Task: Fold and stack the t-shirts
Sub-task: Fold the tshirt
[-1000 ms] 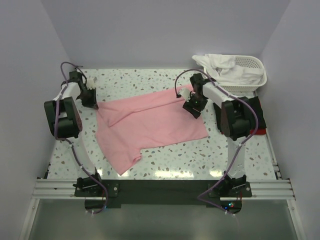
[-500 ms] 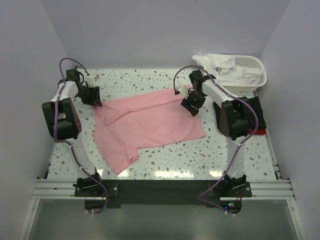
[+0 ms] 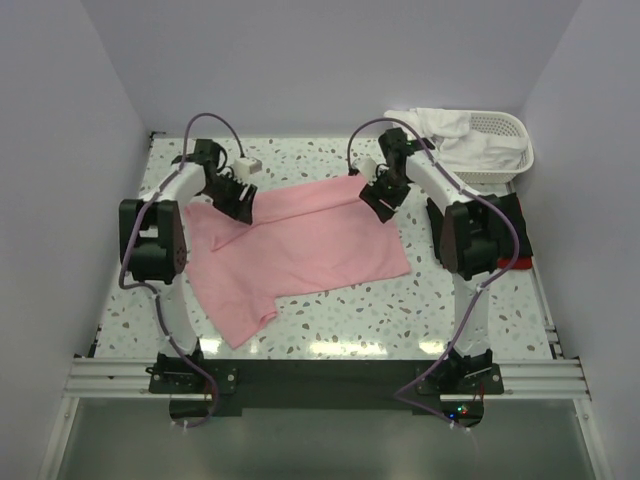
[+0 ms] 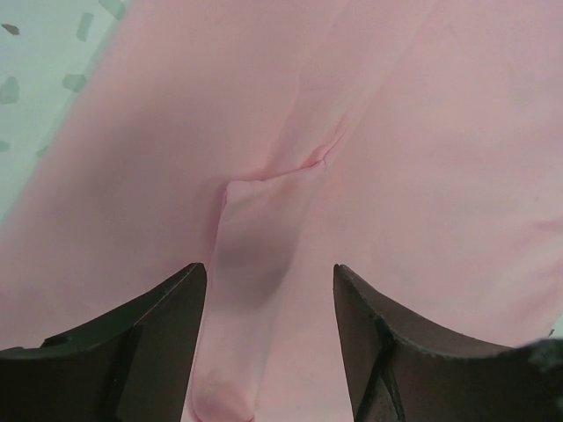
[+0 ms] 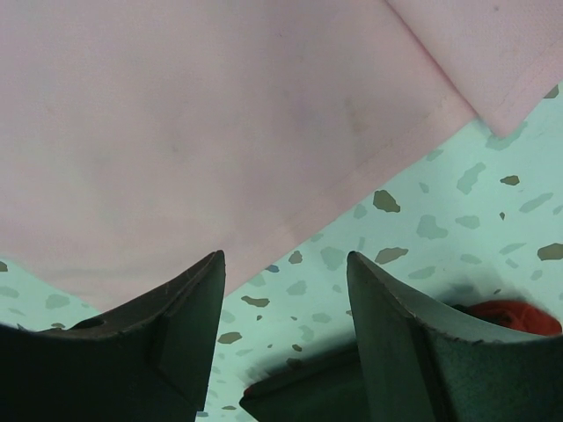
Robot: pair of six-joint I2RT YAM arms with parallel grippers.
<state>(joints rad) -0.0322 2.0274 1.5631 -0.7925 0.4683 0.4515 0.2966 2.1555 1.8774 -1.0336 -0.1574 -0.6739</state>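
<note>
A light pink t-shirt (image 3: 300, 250) lies spread on the speckled table, with one sleeve toward the near left. My left gripper (image 3: 240, 204) hovers open over its far left part. In the left wrist view the pink t-shirt (image 4: 422, 149) fills the frame, and a raised crease (image 4: 255, 264) runs between the open left gripper (image 4: 270, 281) fingers. My right gripper (image 3: 384, 200) stands open at the shirt's far right corner. In the right wrist view the right gripper (image 5: 286, 264) is over bare table beside the pink t-shirt (image 5: 220, 114) hem. Neither gripper holds anything.
A white lattice basket (image 3: 508, 152) at the back right holds a white t-shirt (image 3: 440, 128) that drapes over its rim. A bit of red cloth (image 3: 523, 260) shows beside the right arm, also seen as red cloth (image 5: 519, 318) in the right wrist view. Walls close in on three sides.
My left gripper has opened, let go of the shirt's left corner and swung right over the cloth. The right gripper has drifted slightly toward the back and stays open.
</note>
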